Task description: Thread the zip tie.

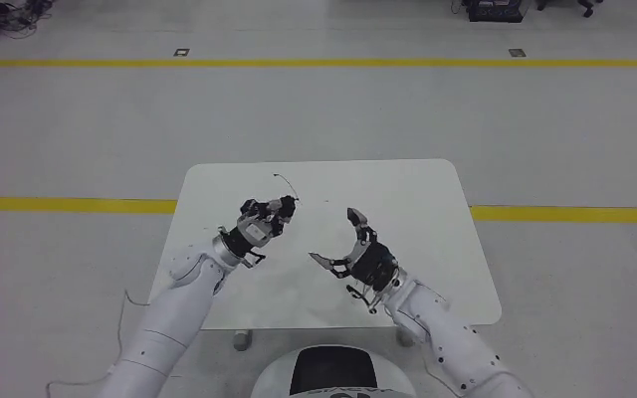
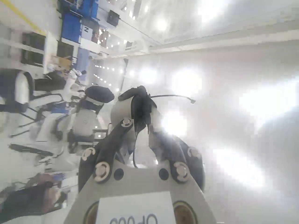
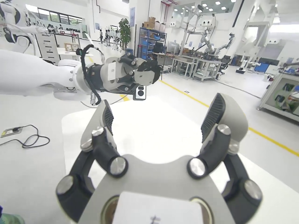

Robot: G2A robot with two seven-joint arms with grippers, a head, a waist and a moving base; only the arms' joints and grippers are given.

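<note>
A thin black zip tie [image 1: 287,181] arcs up from my left gripper [image 1: 284,207], which is held above the white table [image 1: 428,199] left of centre. In the left wrist view the left gripper [image 2: 140,94] is shut on the zip tie [image 2: 172,96]; the strap curves away to its small head, and the tail hangs back between the fingers. My right gripper [image 1: 333,236] stands open a short way to the right, nothing between its ribbed pads [image 3: 211,115]. In the right wrist view the right gripper [image 3: 163,108] faces the left gripper [image 3: 149,73], which is some distance off.
The table's bare surface lies under both arms, its front edge close to the right arm. Yellow floor lines [image 1: 557,213] run past the table. A black cable [image 3: 30,138] and a small flat device lie on the floor beside the table.
</note>
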